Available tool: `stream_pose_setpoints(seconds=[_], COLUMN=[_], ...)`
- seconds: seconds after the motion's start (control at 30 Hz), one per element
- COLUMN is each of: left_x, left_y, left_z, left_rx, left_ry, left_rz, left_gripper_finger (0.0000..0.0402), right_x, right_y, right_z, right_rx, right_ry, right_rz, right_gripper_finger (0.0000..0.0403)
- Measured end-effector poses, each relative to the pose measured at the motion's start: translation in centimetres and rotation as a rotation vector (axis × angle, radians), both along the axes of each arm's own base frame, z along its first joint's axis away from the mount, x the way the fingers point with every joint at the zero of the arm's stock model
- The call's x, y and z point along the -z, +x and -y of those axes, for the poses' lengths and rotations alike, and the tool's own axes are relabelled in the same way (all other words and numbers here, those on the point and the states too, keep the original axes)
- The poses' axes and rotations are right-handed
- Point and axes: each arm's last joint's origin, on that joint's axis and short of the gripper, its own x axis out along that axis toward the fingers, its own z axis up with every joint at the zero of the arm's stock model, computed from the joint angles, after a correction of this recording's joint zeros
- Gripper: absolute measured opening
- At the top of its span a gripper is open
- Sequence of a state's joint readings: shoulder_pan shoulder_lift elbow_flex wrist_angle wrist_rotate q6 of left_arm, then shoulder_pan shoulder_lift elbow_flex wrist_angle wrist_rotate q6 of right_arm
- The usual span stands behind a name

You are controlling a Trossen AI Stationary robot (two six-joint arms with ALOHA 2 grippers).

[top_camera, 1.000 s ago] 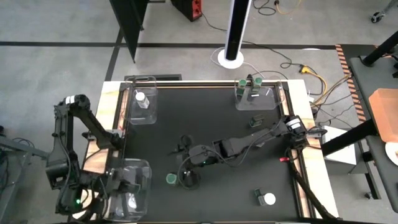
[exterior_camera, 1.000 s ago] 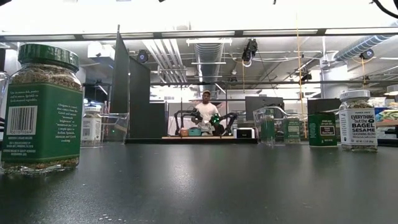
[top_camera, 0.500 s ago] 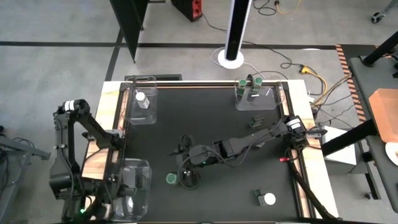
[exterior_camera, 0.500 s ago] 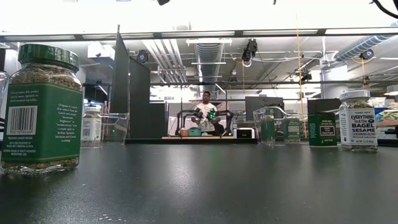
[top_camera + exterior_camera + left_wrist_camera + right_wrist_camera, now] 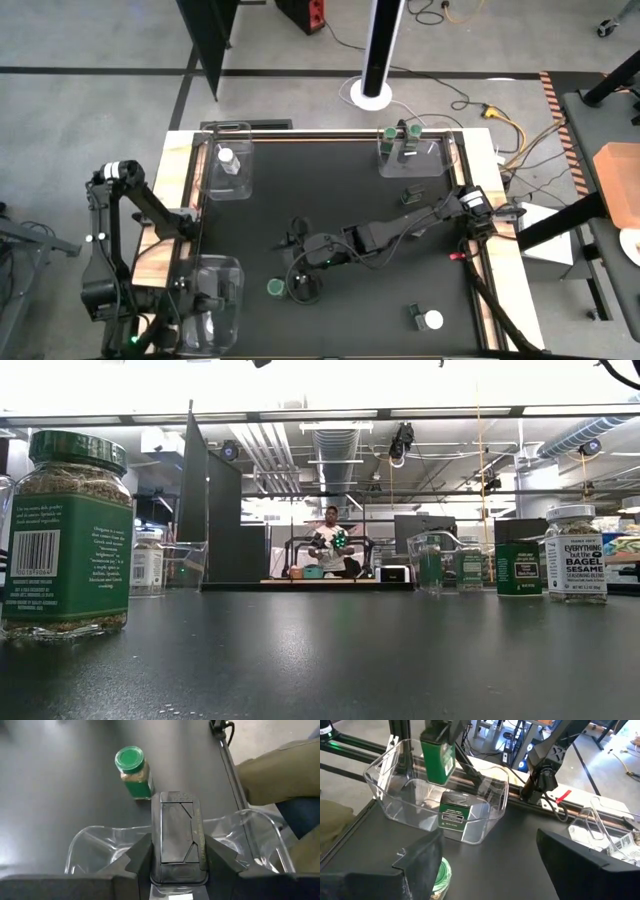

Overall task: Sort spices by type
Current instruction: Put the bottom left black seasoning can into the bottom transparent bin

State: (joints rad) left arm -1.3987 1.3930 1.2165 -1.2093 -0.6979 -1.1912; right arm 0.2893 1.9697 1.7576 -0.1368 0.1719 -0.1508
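My left gripper (image 5: 176,851) hangs over the near-left clear tray (image 5: 228,272) and is shut on a green rectangular spice tin (image 5: 437,759). A second green tin (image 5: 453,815) stands on that tray's floor. My right gripper (image 5: 490,870) is open and low over the table's middle (image 5: 303,284). A green-lidded jar (image 5: 275,287) stands on its base just beside one of its fingers, also seen in the left wrist view (image 5: 133,771). A white-lidded jar (image 5: 433,320) stands near the table's near right. My left gripper pinches the green tin between its two fingers (image 5: 140,856) at its upper end (image 5: 439,742). The fingers come from above, pointing down. The tin hangs upright below them, lifted clear above the tray's floor.
A far-left tray (image 5: 240,190) holds a white-lidded jar (image 5: 227,158). A far-right tray (image 5: 432,165) holds green-lidded jars (image 5: 388,135). A loose tin (image 5: 411,195) stands right of centre. Another tin (image 5: 415,316) stands beside the white-lidded jar. A person sits in the room beyond (image 5: 333,545).
My left arm's elbow has shifted slightly toward the table's left edge, while its gripper stays over the near-left tray with the tin. My right arm and the jars on the table have kept still.
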Motion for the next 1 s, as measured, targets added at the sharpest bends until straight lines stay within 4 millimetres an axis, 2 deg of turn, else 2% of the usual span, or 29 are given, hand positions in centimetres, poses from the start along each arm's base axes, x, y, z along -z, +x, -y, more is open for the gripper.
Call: stream_pose_setpoints(seconds=[0.27,0.67,1.0], left_x=[0.1,-0.2,-0.2], left_y=[-0.1,-0.2,-0.2], left_z=[-0.8,-2.6,-2.7], left_rx=[-0.031,-0.2,-0.238], left_ry=[0.054,0.079,0.058], left_rz=[-0.012,0.026,0.027], left_gripper_finger=[0.0114,0.0114,0.0116], right_x=[0.0,0.0,0.0], right_y=[0.0,0.2,0.3], right_z=[0.0,0.6,0.9], right_rx=[-0.011,-0.005,-0.023], right_ry=[-0.025,-0.041,-0.044], right_rz=[0.002,0.007,0.006], right_gripper_finger=[0.0296,0.0278,0.0282])
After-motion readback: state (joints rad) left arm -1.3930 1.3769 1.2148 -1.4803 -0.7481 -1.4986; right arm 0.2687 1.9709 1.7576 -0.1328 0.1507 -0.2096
